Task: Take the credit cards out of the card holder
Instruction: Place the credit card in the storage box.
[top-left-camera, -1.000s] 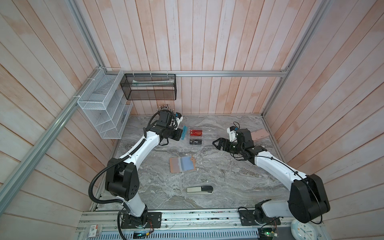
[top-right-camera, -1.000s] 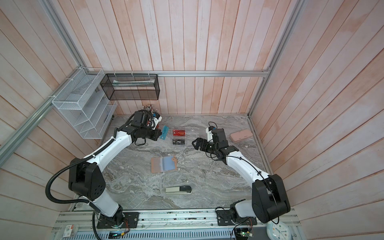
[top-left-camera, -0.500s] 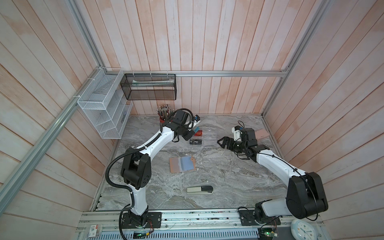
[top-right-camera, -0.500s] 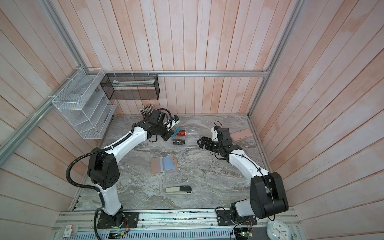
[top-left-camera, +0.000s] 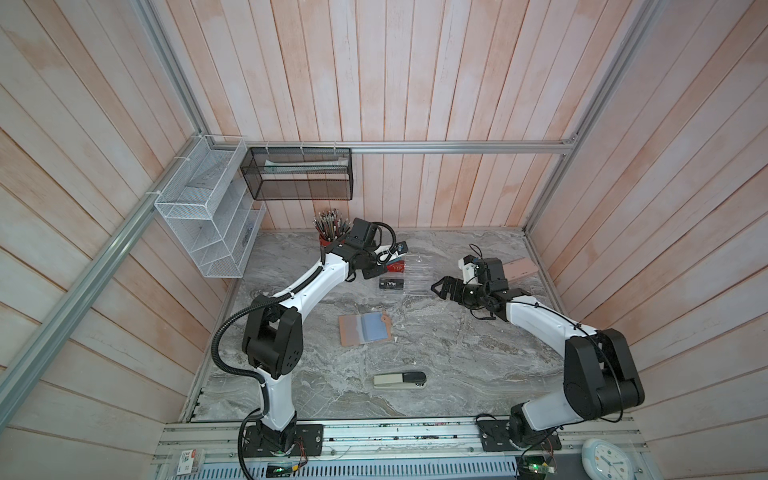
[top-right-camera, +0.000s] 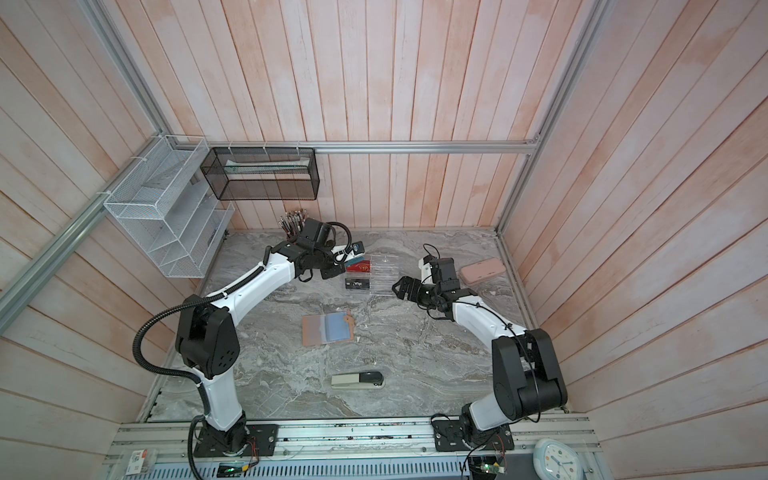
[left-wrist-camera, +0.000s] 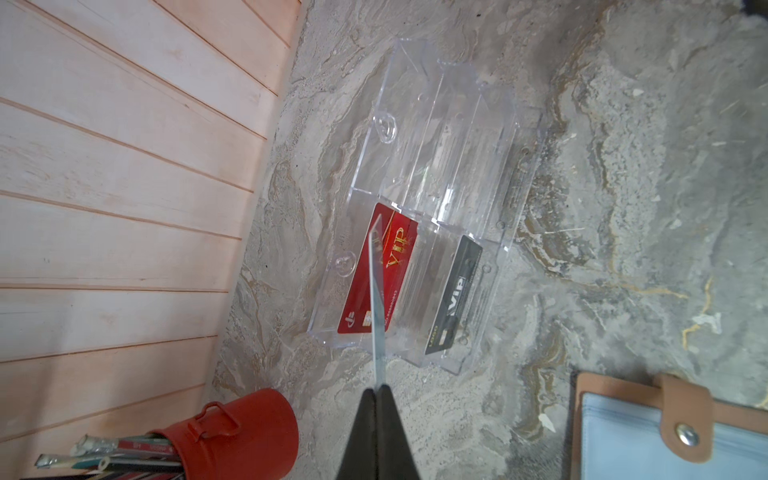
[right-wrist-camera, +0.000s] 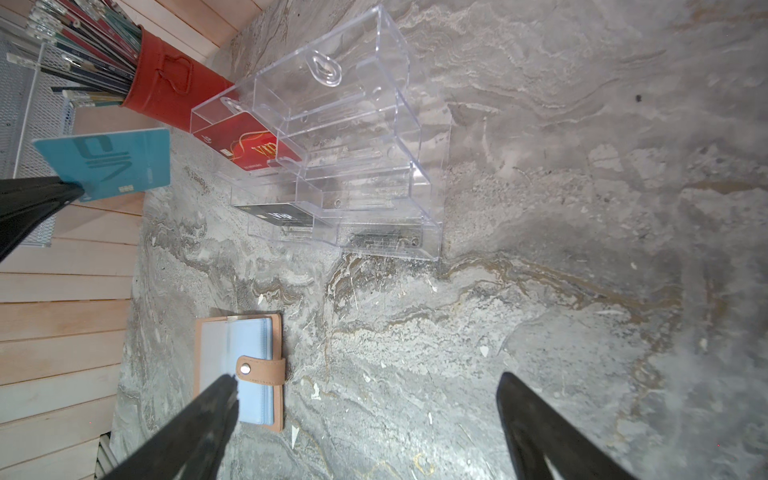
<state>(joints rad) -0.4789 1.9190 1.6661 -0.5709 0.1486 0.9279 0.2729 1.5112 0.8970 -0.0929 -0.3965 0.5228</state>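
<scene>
Left wrist view: left claw pinches teal card edge-on beside clear rack; right wrist view: right claw gapes over tabletop.

Three credit cards counted: red card, black card, teal card. One card holder. One clear rack, one pencil cup, one stapler, one pink case, one clock noted. Two wall baskets: white basket, black basket.

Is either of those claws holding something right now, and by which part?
The left gripper is shut on the teal card, pinching it near one corner. The right gripper is open and holds nothing.
</scene>
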